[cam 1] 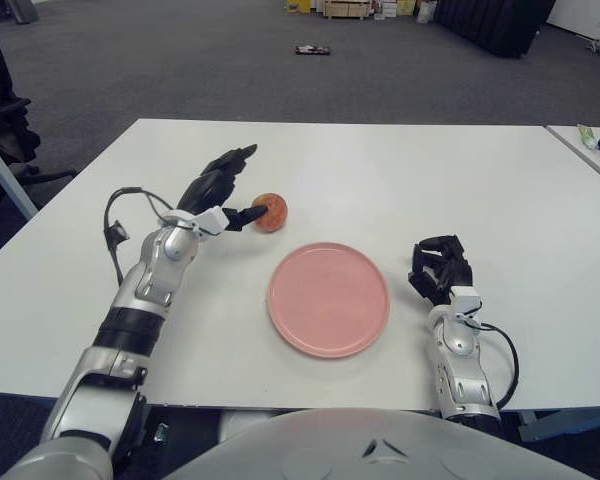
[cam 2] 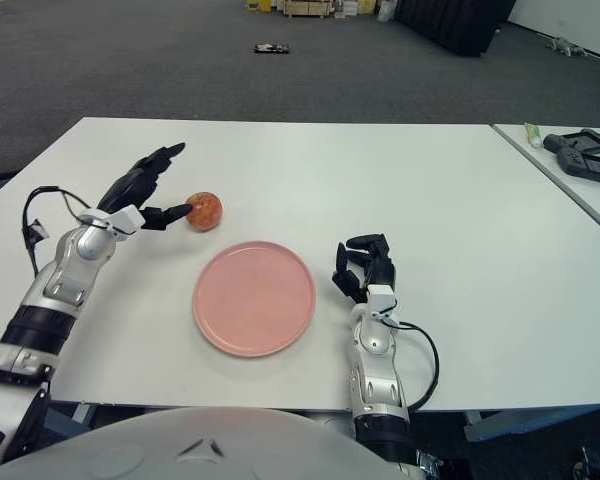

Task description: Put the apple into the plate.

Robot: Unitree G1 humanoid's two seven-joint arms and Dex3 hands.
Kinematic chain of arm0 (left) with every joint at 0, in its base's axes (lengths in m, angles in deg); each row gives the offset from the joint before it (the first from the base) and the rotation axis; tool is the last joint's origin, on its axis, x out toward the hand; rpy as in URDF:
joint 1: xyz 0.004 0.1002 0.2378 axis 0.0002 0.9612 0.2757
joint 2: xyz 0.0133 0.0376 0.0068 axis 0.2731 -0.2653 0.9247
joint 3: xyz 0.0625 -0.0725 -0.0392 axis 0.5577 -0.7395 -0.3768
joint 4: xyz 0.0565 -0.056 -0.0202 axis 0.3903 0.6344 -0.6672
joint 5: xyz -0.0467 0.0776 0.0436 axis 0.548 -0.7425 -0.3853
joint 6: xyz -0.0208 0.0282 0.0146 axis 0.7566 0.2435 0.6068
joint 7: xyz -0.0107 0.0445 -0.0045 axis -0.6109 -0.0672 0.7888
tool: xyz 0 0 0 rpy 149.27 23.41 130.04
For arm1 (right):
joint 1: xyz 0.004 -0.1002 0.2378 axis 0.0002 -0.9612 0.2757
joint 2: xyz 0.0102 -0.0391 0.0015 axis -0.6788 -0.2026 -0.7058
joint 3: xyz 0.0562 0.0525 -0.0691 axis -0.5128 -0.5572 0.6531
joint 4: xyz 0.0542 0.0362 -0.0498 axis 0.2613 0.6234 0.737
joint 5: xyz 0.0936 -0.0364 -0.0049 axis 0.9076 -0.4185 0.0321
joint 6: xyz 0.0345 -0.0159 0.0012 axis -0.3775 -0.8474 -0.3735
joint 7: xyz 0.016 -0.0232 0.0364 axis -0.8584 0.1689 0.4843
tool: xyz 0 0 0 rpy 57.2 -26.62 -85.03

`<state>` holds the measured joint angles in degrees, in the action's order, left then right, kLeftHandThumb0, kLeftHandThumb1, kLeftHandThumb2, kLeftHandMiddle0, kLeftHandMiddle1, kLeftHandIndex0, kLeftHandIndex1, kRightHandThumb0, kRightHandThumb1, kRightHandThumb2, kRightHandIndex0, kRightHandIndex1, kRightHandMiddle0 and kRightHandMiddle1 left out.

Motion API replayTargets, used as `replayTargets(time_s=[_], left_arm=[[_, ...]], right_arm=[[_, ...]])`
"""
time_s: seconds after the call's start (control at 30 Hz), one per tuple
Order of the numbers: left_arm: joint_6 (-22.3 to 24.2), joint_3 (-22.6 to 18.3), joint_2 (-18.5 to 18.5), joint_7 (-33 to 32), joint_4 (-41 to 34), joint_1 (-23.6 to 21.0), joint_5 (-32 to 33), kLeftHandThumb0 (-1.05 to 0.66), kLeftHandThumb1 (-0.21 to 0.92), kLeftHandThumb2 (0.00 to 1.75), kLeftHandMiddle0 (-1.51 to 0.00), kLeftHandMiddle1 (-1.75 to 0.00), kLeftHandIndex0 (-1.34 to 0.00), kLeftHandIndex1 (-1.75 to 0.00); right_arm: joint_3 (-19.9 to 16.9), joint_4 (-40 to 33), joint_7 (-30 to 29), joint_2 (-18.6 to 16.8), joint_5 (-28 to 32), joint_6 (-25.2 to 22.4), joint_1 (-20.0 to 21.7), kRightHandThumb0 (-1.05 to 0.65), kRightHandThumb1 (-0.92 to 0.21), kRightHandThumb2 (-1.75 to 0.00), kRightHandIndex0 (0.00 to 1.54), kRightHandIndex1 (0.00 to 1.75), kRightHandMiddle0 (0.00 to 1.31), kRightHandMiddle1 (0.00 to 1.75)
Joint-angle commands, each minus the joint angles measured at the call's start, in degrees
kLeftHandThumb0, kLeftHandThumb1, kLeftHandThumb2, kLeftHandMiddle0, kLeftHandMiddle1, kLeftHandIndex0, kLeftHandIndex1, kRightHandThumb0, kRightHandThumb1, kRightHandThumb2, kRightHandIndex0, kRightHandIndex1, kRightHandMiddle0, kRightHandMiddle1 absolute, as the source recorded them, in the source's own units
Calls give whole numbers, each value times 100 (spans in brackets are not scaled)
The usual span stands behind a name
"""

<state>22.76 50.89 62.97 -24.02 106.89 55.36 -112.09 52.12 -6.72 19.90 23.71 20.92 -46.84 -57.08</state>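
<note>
A red apple (cam 1: 270, 212) sits on the white table (cam 1: 380, 170), just beyond the far left edge of a round pink plate (cam 1: 328, 298). My left hand (cam 1: 230, 190) is beside the apple on its left, fingers spread open; the thumb tip (cam 1: 258, 211) reaches the apple's near left side and the upper fingers (cam 1: 235, 160) point past it above. Nothing is grasped. My right hand (cam 1: 438, 266) shows to the right of the plate, fingers curled and empty.
A second table (cam 2: 570, 160) at the far right carries a dark device and a green tube. An office chair (cam 1: 0, 110) stands off the table's left edge. Boxes and a small object lie on the grey carpet beyond.
</note>
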Motion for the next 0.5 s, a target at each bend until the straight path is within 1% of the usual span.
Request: replayTargets(time_s=[0.0, 0.1, 0.23, 0.37, 0.47], left_arm=[[-167, 165, 85, 177, 549, -353, -22, -93, 49, 75, 0, 0, 0, -9], [-266, 247, 91, 238, 814, -484, -11, -92, 47, 78, 0, 0, 0, -9], [-500, 516, 96, 317, 1475, -776, -164, -92, 45, 81, 0, 0, 0, -4], [-662, 669, 119, 321, 1798, -921, -241, -93, 46, 82, 0, 0, 0, -1], [-709, 768, 113, 333, 1995, -1009, -292, -95, 49, 79, 0, 0, 0, 0]], right_arm=[[-29, -99, 48, 4, 89, 77, 63, -38, -70, -84, 56, 134, 33, 175], [-34, -118, 79, 6, 109, 76, 52, -38, -70, -84, 55, 134, 32, 175], [-51, -176, 57, -20, 140, -30, 26, -38, -70, -83, 54, 133, 32, 175], [-55, -203, 39, -41, 158, -14, 12, -38, -70, -83, 55, 133, 32, 175], [-56, -229, 8, -56, 146, -12, 3, -38, -70, -83, 55, 133, 32, 175]])
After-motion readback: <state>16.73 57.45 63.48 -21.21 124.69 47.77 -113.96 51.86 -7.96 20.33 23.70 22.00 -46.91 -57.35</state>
